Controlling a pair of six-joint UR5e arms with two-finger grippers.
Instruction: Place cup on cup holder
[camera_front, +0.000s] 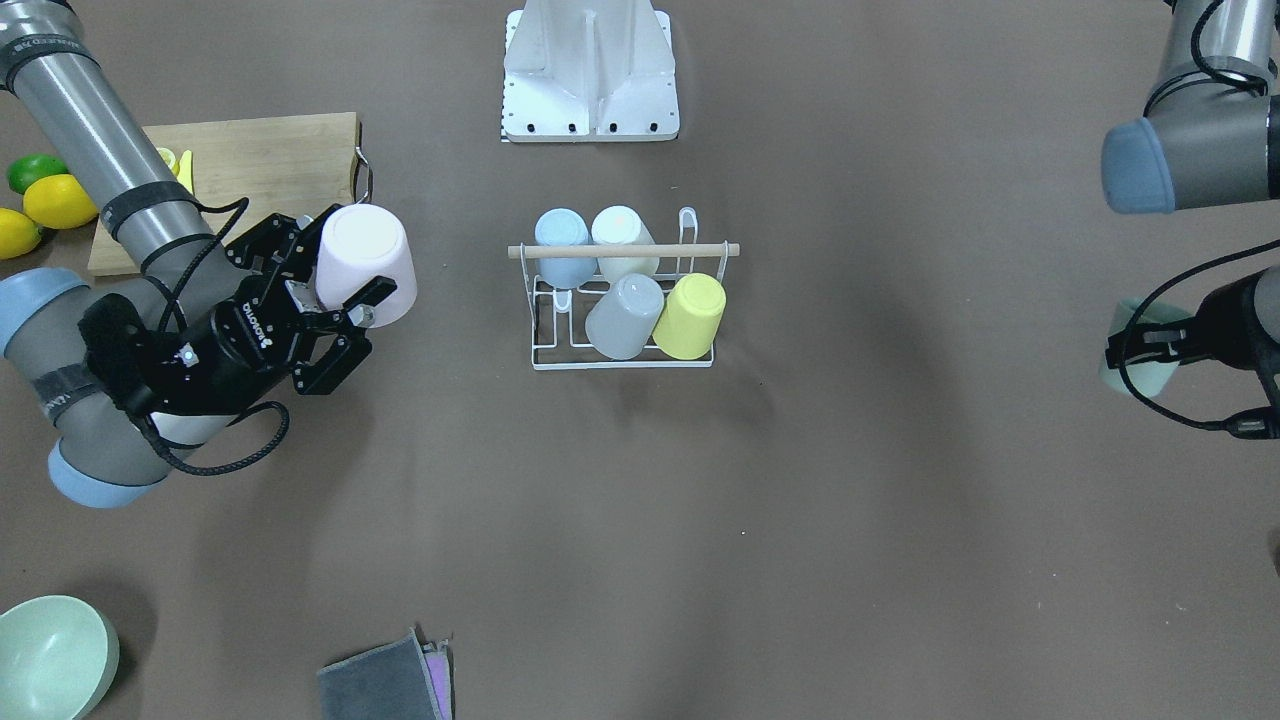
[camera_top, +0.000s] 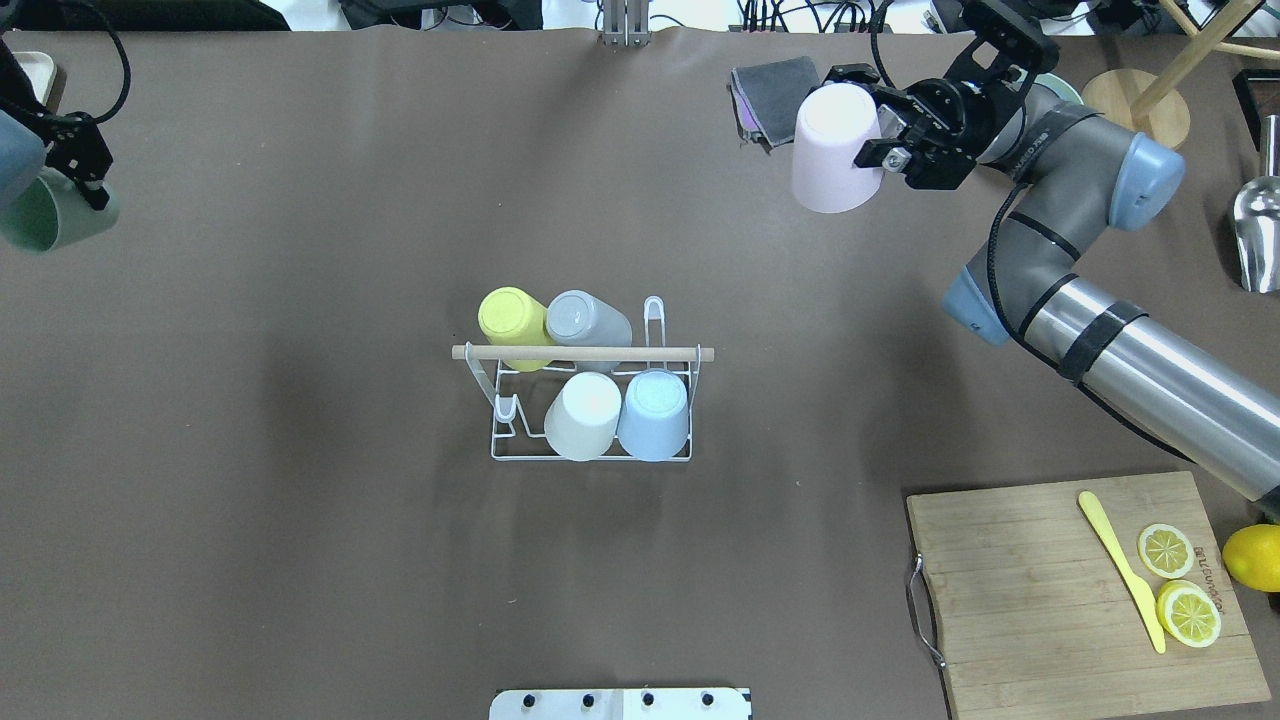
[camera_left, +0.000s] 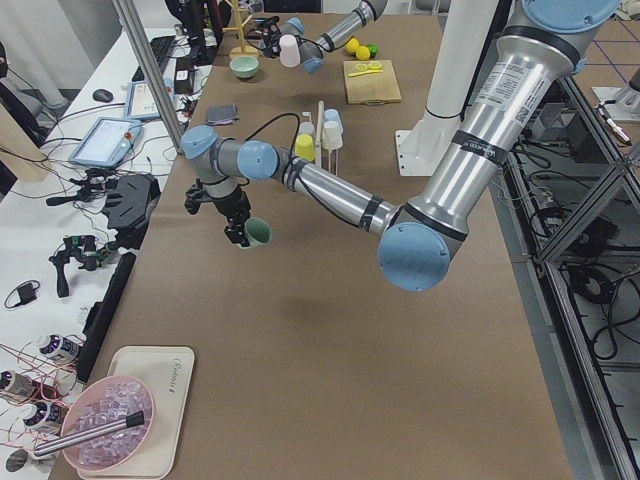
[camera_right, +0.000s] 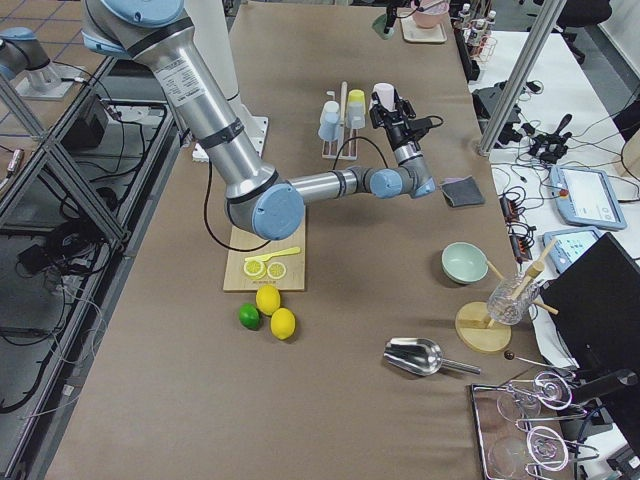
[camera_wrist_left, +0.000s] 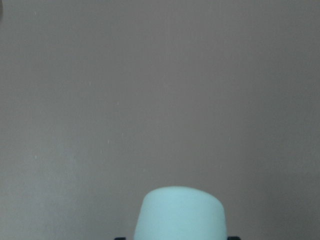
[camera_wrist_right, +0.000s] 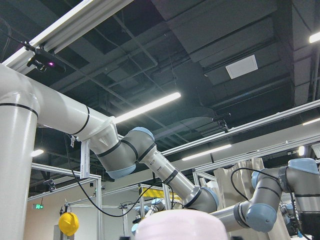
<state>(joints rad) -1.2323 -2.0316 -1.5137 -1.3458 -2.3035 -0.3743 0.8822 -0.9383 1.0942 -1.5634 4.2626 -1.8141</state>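
Note:
The cup holder, a white wire rack with a wooden dowel, stands mid-table and also shows in the front-facing view. It carries a yellow, a grey, a white and a blue cup, all mouth down. My right gripper is shut on a pink cup, held tilted above the table at the far right, well away from the rack; it also shows in the front-facing view. My left gripper is shut on a pale green cup at the far left edge, seen from the left wrist.
A wooden cutting board with lemon slices and a yellow knife lies near right. Whole lemons and a lime sit beside it. A green bowl, folded grey cloths and a metal scoop lie at the far side.

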